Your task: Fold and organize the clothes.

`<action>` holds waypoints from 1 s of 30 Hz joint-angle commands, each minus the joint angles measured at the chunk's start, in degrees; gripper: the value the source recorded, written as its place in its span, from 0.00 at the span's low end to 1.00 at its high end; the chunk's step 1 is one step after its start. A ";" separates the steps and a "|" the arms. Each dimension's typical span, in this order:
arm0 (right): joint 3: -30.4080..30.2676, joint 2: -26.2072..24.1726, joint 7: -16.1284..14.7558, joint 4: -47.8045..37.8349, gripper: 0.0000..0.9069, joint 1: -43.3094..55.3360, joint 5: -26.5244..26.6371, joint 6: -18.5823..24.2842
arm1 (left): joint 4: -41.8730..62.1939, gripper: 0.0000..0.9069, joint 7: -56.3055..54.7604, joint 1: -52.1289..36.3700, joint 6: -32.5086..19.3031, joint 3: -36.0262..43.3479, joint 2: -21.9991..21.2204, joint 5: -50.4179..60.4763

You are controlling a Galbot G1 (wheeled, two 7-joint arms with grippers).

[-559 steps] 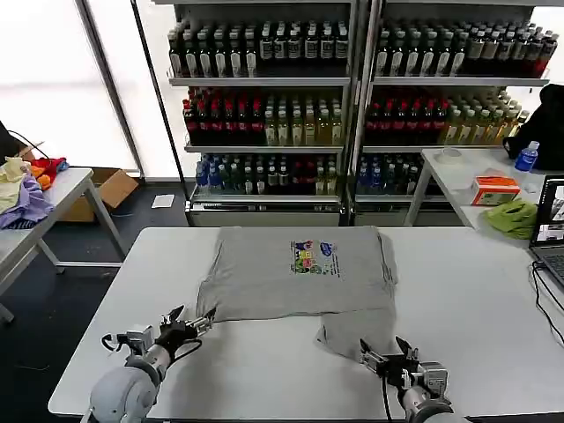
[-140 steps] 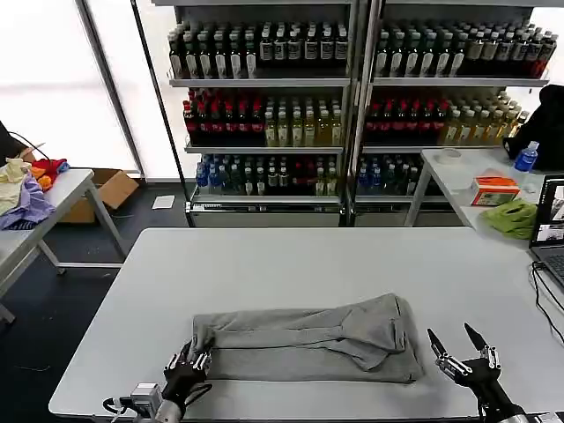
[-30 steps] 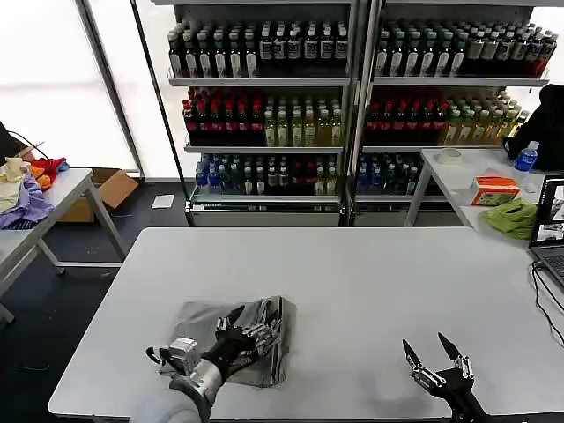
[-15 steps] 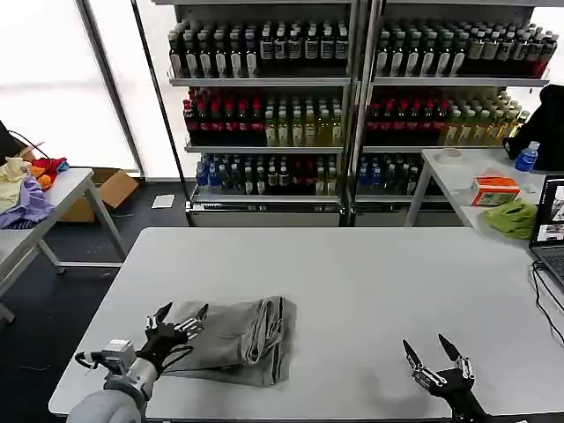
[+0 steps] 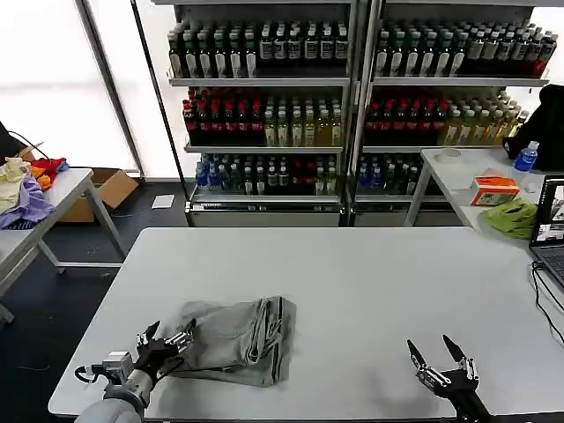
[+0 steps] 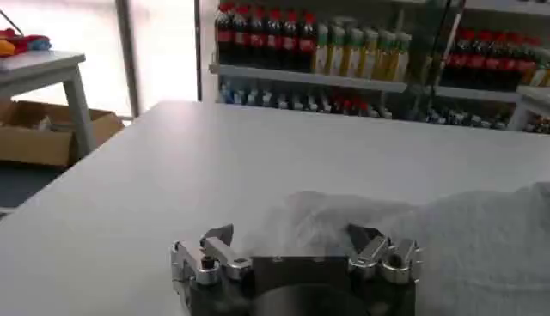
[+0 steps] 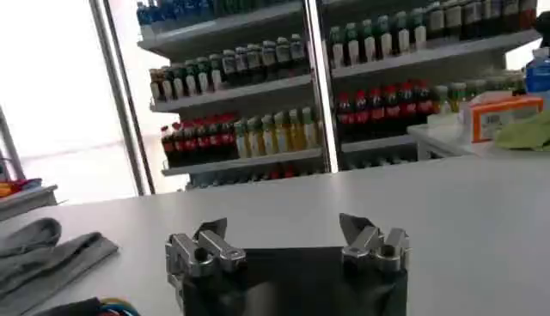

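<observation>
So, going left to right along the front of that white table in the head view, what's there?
Left gripper, open → folded grey shirt → bare table → right gripper, open.

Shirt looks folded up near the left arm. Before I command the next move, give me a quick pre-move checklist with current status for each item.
1. Left gripper released: ok, fingers spread open, nothing between them, sitting at the shirt's near-left edge.
2. Right gripper free: ok, open and empty near the table's front right, well apart from the cloth.
3. Grey shirt folded compactly: ok, a bunched rectangle, though the right end shows loose rolled layers.
4. Shirt fully on the table: ok, lying inside the front edge.
5. Fold neatness underneath: cannot tell, lower layers are hidden.
6. Second garment ready to fold: no, just one grey shirt lies on this table.
</observation>
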 commanded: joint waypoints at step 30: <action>0.58 0.04 0.68 0.82 1.00 0.01 1.03 0.31 | -3.47 0.01 -4.23 2.01 -6.46 -1.03 -5.10 -8.38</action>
